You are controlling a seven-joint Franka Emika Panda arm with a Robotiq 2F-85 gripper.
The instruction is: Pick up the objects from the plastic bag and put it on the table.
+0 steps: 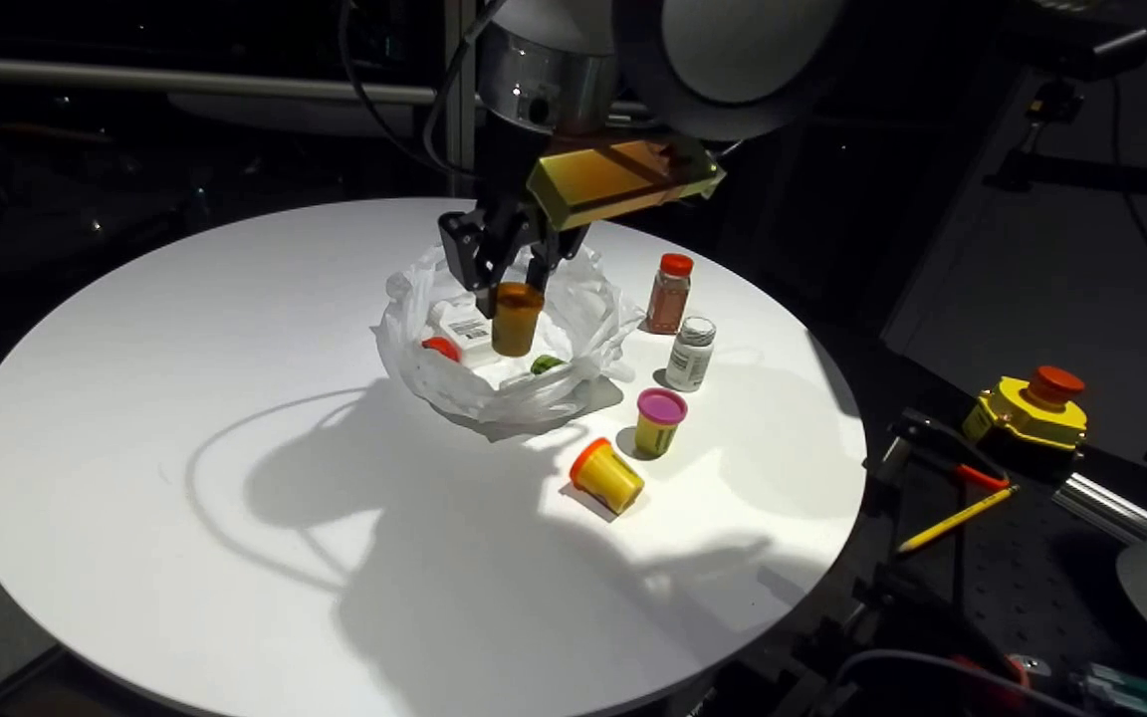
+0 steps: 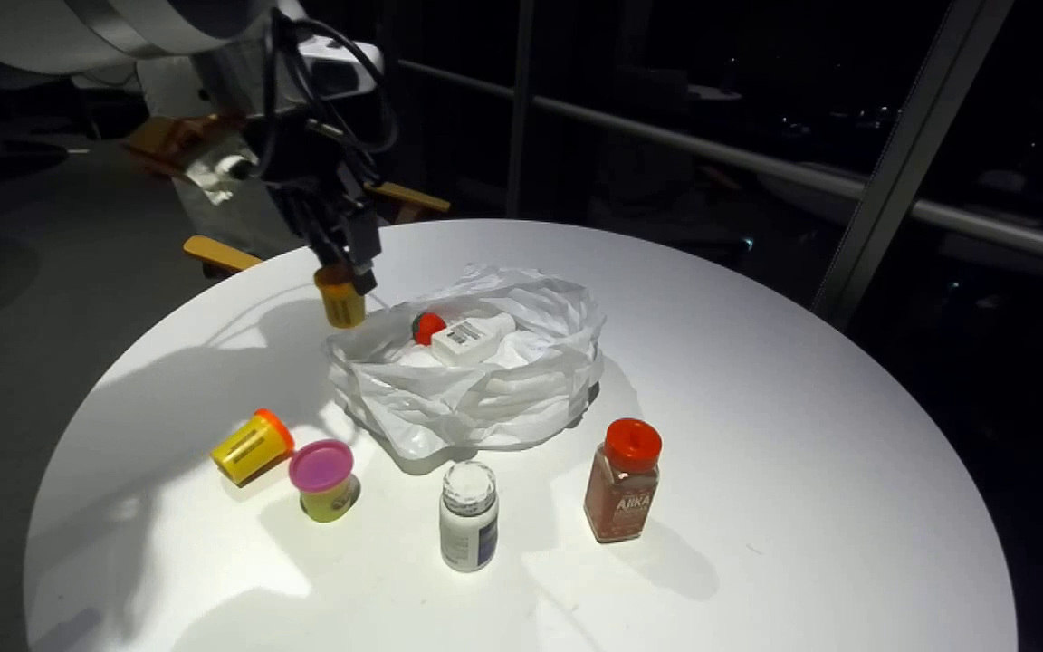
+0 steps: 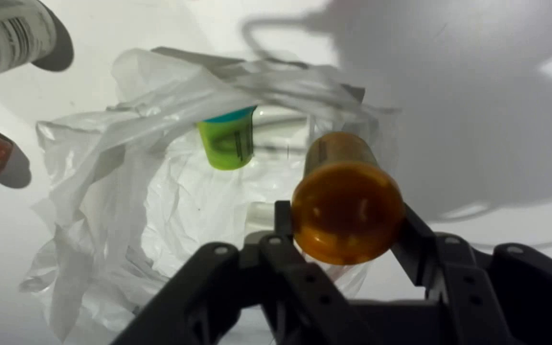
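My gripper is shut on a yellow tub with an orange lid. It holds the tub above the rim of the crumpled white plastic bag. In the wrist view the orange lid faces the camera between the fingers. Inside the bag are a white bottle with a barcode and a red round thing. A green tub with a blue lid is also in the bag, partly covered by plastic. Only a bit of green shows there in an exterior view.
On the round white table, beside the bag, a yellow tub with an orange lid lies on its side. A purple-lidded tub, a white pill bottle and a red-lidded spice jar stand upright.
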